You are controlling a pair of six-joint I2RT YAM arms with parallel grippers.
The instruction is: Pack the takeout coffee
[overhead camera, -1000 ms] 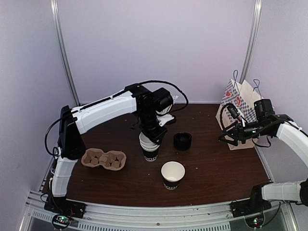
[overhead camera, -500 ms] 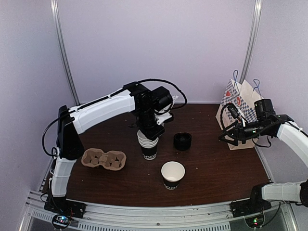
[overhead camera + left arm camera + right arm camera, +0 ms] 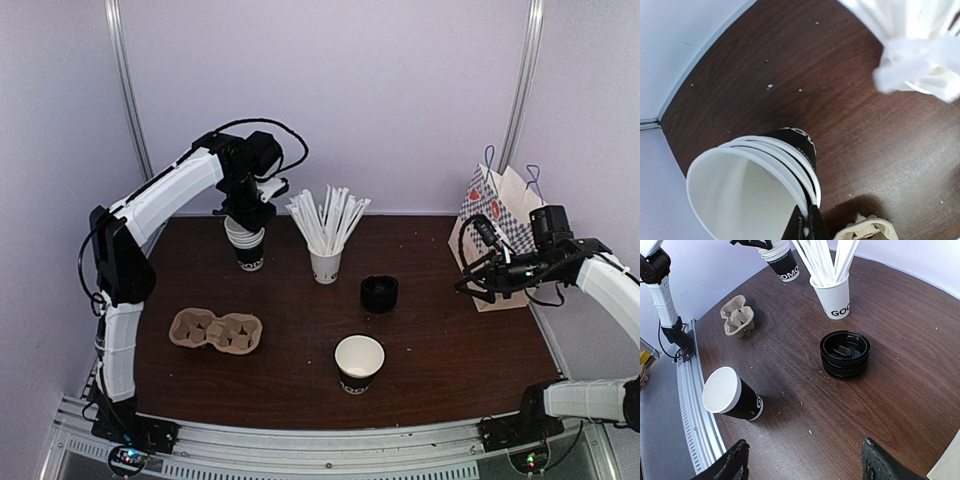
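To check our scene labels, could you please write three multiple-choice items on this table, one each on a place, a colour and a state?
1. Where does the cardboard carrier lie?
A) on the left
B) on the far right
C) at the back centre
2. What colour are the stacked lids?
A) white
B) black
C) red
3. How is the left tool?
A) wide open
B) shut on the rim of the cup stack
C) out of view
Answers: 1 A, the top view shows it on the left side; 2 B, they look black in both views; 3 B, its wrist view shows it pinching the rim.
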